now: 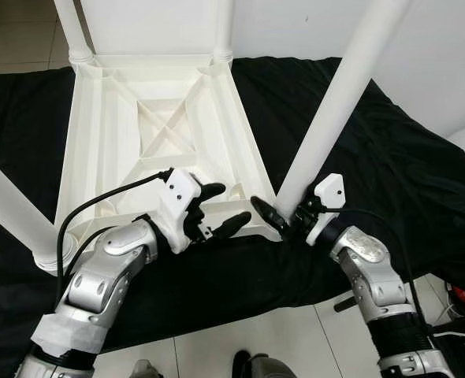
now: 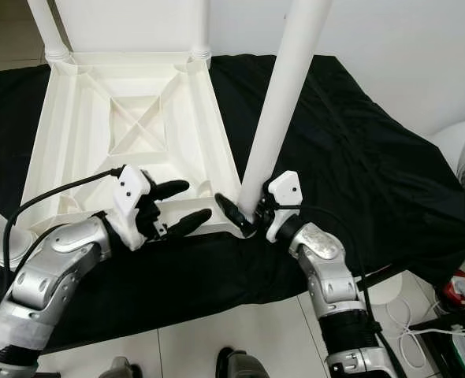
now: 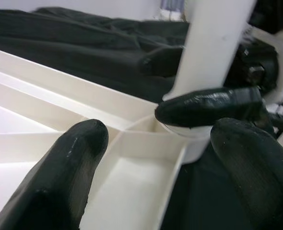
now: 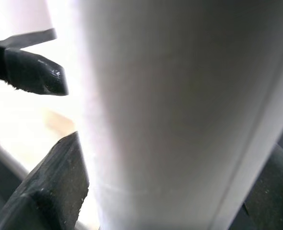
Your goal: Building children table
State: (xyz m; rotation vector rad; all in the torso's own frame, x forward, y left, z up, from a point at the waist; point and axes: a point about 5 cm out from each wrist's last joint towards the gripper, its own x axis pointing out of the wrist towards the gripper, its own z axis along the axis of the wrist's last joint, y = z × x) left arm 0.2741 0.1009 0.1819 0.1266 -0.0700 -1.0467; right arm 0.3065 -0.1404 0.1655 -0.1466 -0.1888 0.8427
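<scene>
Right gripper (image 1: pixel 284 220) is clasping the table leg (image 1: pixel 327 118) at its corner socket; left gripper (image 1: pixel 221 209) is waiting wide; next, seating the leg.

White table (image 1: pixel 158 126), white legs (image 1: pixel 339 102) – black cloth (image 1: pixel 406 181), black-fingered claws.

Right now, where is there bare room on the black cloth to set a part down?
The black cloth is bare to the right of the table leg, toward the white fan. It is crowded at the tabletop corner, where the left tool and right tool meet.
</scene>
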